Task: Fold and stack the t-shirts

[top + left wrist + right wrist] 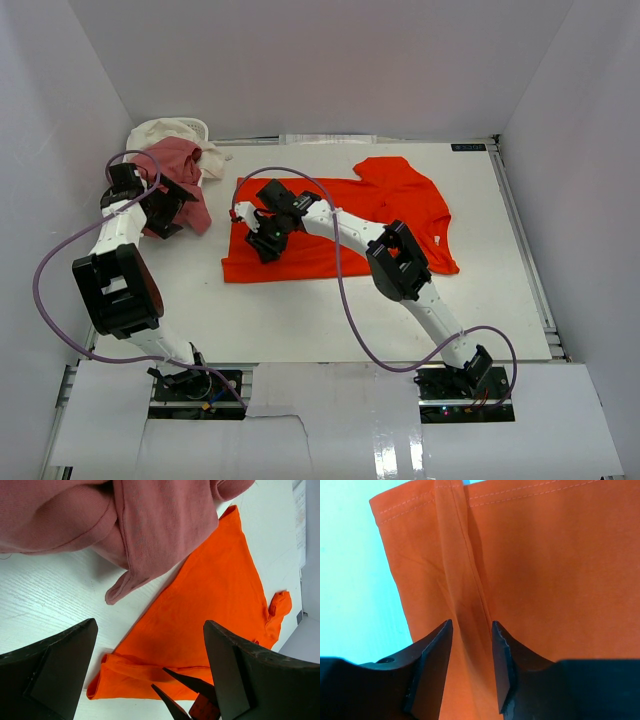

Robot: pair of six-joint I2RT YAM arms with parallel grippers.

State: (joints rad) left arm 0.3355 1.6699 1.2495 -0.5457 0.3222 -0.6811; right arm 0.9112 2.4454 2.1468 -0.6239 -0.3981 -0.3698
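Right fingers (432, 665): narrow, set either side of a raised ridge in the orange shirt (545, 570). Cannot tell whether the ridge is actually pinched. Left fingers (55, 670): wide, holding nothing. The orange shirt's corner lies just beyond them, the pink shirt (150, 525) is bunched further off, and the cream shirt (170, 132) is behind that.

Step, as I read it: first fold of the orange shirt. Next move needs a firm pinch, then a lift and carry across.

White surface (330, 320); plain white walls (300, 60).

Right claw (471, 626) closing on raised fold of orange t-shirt (550, 570); table (350, 580) left.
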